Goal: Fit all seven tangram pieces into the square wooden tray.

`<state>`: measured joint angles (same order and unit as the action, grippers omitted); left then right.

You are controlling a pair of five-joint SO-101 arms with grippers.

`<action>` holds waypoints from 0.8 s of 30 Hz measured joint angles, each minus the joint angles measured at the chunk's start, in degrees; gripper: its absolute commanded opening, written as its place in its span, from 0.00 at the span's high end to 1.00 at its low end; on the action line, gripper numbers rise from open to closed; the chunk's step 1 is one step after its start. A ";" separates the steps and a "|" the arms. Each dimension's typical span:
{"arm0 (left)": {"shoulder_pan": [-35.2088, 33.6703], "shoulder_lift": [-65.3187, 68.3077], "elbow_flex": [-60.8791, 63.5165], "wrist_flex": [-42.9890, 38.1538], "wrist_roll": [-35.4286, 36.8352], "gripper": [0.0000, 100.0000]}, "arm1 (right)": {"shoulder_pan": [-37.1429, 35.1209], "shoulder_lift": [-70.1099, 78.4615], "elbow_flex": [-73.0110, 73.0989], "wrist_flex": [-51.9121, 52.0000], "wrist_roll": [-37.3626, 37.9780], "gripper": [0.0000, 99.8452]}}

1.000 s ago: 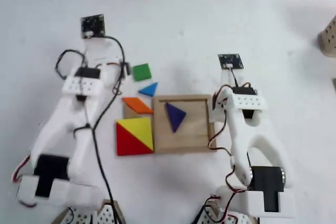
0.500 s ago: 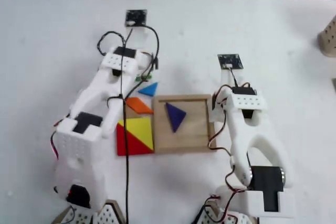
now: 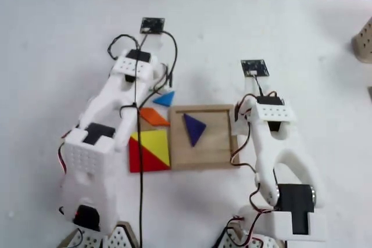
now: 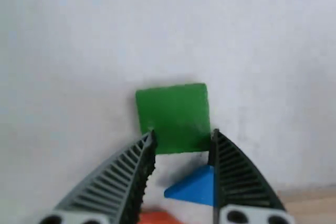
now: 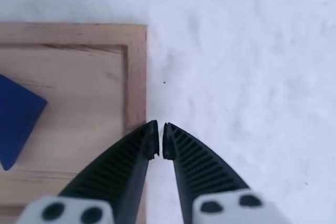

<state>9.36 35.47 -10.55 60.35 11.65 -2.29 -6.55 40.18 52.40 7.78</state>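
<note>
Left gripper is spread, with the light blue triangle lying close between my fingers and the tips flanking the near edge of the green square on the white worktop. Right gripper is pressed together on nothing, at the outer rim of the wooden tray, where the dark blue triangle lies inside. Across the tray, the orange piece, yellow triangle and red triangle sit just outside it.

Left gripper spread; right gripper pinched closed.
</note>
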 measured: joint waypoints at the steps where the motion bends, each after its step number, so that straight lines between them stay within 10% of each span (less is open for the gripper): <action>1: 0.00 -0.18 0.00 1.41 0.00 0.82 | 0.09 0.00 0.00 0.00 0.00 0.98; 24: -8.26 -6.24 0.79 -2.46 0.09 0.93 | 0.18 0.00 0.00 0.00 0.00 0.98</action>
<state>1.10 29.23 -9.76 57.89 11.74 -2.11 -6.55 40.18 52.40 7.78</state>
